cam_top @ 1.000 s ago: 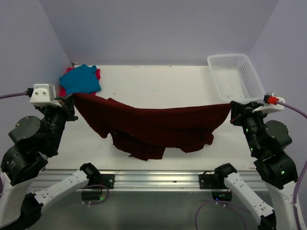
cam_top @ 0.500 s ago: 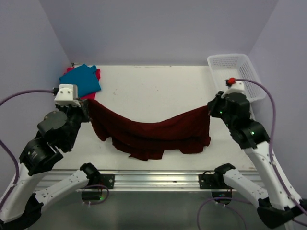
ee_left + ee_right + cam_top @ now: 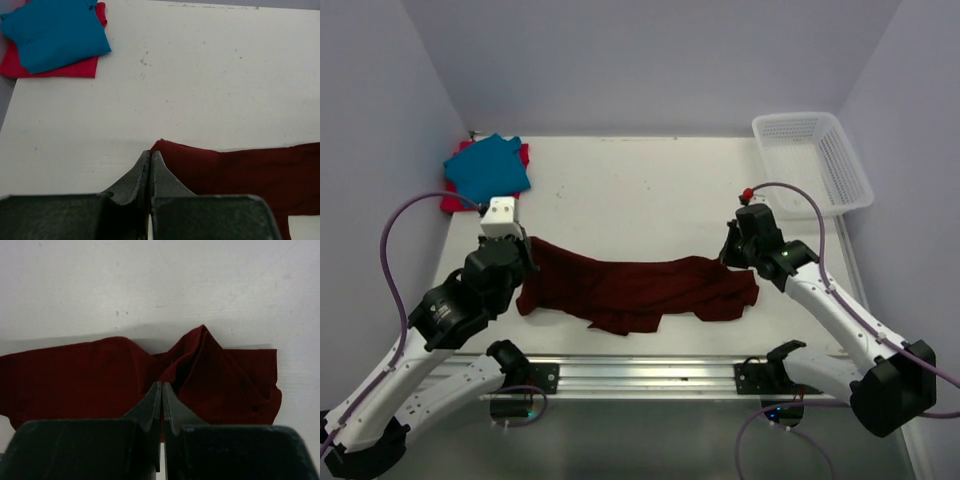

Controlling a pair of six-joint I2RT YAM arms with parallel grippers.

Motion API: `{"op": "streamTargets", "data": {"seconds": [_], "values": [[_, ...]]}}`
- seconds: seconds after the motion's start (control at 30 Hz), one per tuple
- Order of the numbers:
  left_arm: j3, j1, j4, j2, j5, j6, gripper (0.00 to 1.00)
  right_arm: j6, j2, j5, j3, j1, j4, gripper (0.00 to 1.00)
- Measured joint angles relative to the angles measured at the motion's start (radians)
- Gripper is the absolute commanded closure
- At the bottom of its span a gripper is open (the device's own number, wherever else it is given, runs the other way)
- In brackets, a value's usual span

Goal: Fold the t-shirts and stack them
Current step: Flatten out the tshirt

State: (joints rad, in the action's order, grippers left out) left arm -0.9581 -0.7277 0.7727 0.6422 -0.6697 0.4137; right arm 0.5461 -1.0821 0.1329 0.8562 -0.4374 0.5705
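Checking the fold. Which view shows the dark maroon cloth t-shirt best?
Top external: the dark maroon cloth t-shirt shows end to end. Left wrist catches only its left end; right wrist, its right part.

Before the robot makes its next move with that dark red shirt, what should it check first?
1. Maroon t-shirt resting on the table: not ok, the grippers still hold its upper edge up.
2. Shirt lying smooth: not ok, it is bunched and wrinkled, most at its right end.
3. Left gripper shut on the shirt's corner: ok.
4. Right gripper shut on the cloth: ok.
5. Teal t-shirt sitting on the red-pink t-shirt, apart from the maroon one: ok.
6. Basket away from both arms: ok.
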Motion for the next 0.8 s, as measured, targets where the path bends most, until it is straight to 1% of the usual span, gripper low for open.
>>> {"op": "streamTargets", "data": {"seconds": [0.2,0.23,0.3,0.33,0.37,0.43,0.47,0.63,0.8], "values": [[0.008,0.0,-0.018,0.034,0.014,0.017,1.0,0.031,-0.068,-0.002,-0.111,-0.023,-0.028,1.0],[0.012,0.0,-0.021,0.045,0.018,0.018,1.0,0.037,-0.08,0.0,-0.128,-0.027,-0.035,0.92],[0.02,0.0,-0.028,0.058,0.024,0.02,1.0,0.047,-0.094,0.004,-0.153,-0.032,-0.039,0.83],[0.025,0.0,-0.029,0.063,0.027,0.021,1.0,0.051,-0.097,0.006,-0.159,-0.034,-0.04,0.8],[0.028,0.0,-0.031,0.068,0.03,0.021,1.0,0.055,-0.099,0.006,-0.163,-0.035,-0.04,0.73],[0.035,0.0,-0.034,0.072,0.034,0.021,1.0,0.06,-0.1,0.01,-0.163,-0.039,-0.048,0.68],[0.036,0.0,-0.034,0.072,0.034,0.021,1.0,0.06,-0.101,0.011,-0.163,-0.04,-0.052,0.64],[0.036,0.0,-0.052,0.072,0.034,0.021,1.0,0.06,-0.114,0.014,-0.163,-0.041,-0.07,0.63],[0.036,0.0,-0.055,0.078,0.034,0.022,1.0,0.057,-0.143,0.014,-0.163,-0.041,-0.08,0.64]]}}
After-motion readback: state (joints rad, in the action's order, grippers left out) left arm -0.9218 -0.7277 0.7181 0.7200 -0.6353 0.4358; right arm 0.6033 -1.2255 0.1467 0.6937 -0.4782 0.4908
